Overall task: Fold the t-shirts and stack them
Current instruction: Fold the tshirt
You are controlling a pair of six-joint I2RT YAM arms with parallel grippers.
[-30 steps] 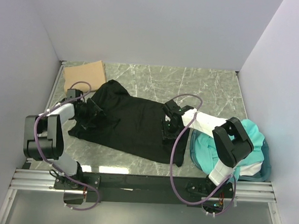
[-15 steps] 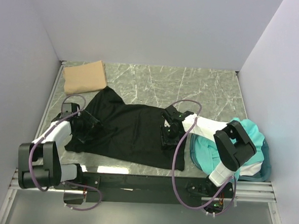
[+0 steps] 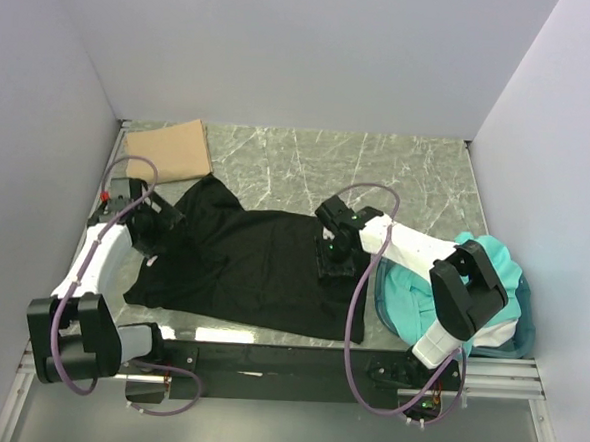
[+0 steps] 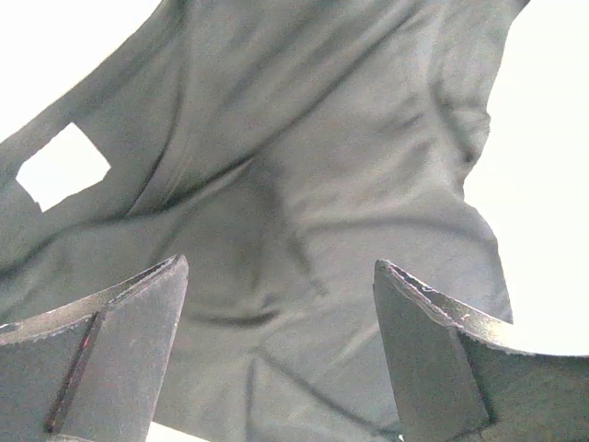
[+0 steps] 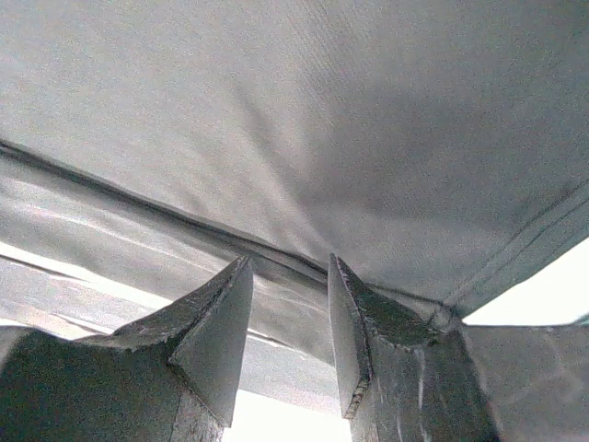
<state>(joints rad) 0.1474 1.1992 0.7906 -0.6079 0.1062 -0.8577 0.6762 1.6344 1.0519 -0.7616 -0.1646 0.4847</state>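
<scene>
While the left gripper (image 4: 278, 267) hangs wide open and empty over the black cloth t-shirt (image 3: 252, 264), the right gripper (image 5: 288, 267), half closed, is over it too.

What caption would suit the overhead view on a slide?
Left claw and right claw over a spread black t-shirt; folded tan t-shirt behind, teal t-shirts in a blue tub.

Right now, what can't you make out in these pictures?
- Top view: how many teal shirts sit in the tub; the right arm covers them.
- Right wrist view: whether the right gripper pinches the black shirt or only rests on it; cloth fills the frame.
- Left wrist view: the table around the black shirt, washed out to white.
</scene>
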